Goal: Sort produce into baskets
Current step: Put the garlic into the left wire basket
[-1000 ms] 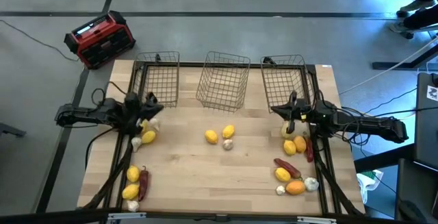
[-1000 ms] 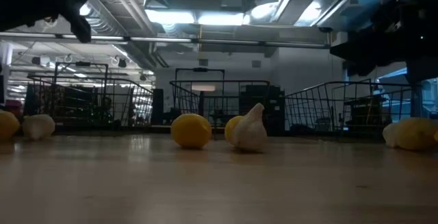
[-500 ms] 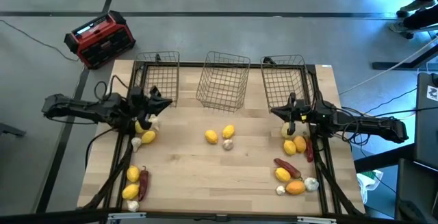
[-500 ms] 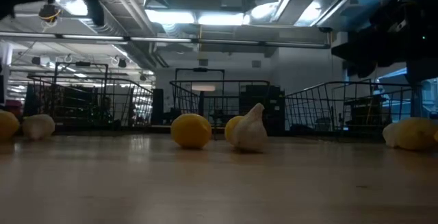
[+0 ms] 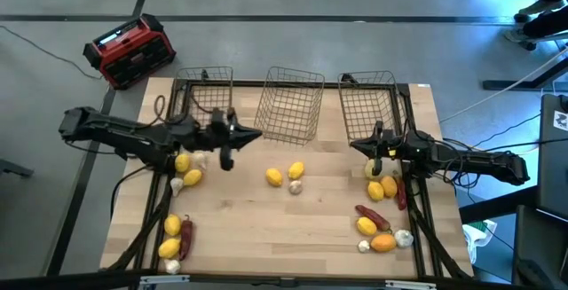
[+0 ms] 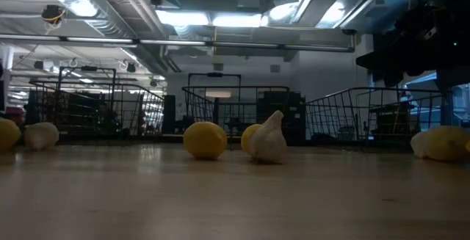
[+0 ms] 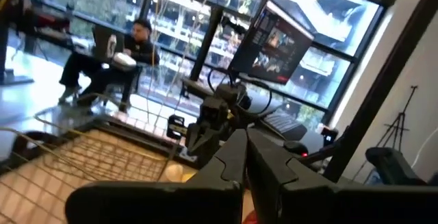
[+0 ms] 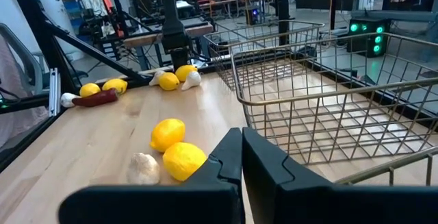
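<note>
I see my left gripper (image 5: 252,135) pinched closed and empty beside the middle basket (image 5: 290,105). My right gripper (image 5: 362,145) is closed too, seemingly empty, near a lemon (image 5: 374,169).

Three wire baskets (image 5: 291,104) stand in a row along the worktop's (image 5: 266,228) far edge. Loose on the wood lie about ten lemons (image 5: 274,177), one orange fruit (image 5: 382,243) near the front right corner, some six garlic bulbs (image 5: 295,186) and three dark red peppers (image 5: 371,216). One red-and-black box (image 5: 129,51) sits off the far left corner.
</note>
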Robot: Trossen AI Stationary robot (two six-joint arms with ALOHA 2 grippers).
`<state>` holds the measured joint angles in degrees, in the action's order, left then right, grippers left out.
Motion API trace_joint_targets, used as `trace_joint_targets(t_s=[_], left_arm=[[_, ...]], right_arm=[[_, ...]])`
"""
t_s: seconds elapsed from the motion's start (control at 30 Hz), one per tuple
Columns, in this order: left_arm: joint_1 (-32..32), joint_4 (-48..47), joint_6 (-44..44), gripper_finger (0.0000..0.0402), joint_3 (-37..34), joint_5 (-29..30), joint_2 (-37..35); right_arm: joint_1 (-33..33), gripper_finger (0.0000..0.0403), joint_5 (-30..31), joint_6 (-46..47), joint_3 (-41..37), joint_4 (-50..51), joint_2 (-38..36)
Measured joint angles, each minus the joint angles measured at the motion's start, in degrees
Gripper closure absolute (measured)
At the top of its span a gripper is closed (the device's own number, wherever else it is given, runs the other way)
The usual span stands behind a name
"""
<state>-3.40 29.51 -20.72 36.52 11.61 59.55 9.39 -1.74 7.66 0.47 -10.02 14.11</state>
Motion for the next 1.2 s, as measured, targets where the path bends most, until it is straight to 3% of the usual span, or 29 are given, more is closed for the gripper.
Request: trace_joint_targets(t_s=[0.2, 0.37, 0.57, 0.9, 1.2], left_arm=[[0.7, 1.73, -1.97, 0.0394, 3.76, 0.36, 8.6], [1.88, 10.76, -3.66, 0.0388, 4.06, -0.11, 14.36], [0.59, 11.35, -1.93, 0.0332, 8.1, -2.55, 19.09], [-0.9, -1.05, -1.23, 0.021, 17.04, -2.44, 19.89], [-3.02, -12.32, 5.65, 0.0172, 20.25, -2.47, 19.8]], right_arm=[[0.0, 0.0388, -0.46, 0.0, 0.0, -0.02, 0.0], [0.0, 0.0388, -0.5, 0.76, 0.0, -0.07, 0.0], [-0.02, 0.0388, -0.92, 1.16, 0.0, -0.07, 0.0], [-0.02, 0.0388, -2.43, 1.22, 0.0, -0.02, 0.0], [-0.02, 0.0388, -2.43, 2.71, 0.0, -0.04, 0.0]])
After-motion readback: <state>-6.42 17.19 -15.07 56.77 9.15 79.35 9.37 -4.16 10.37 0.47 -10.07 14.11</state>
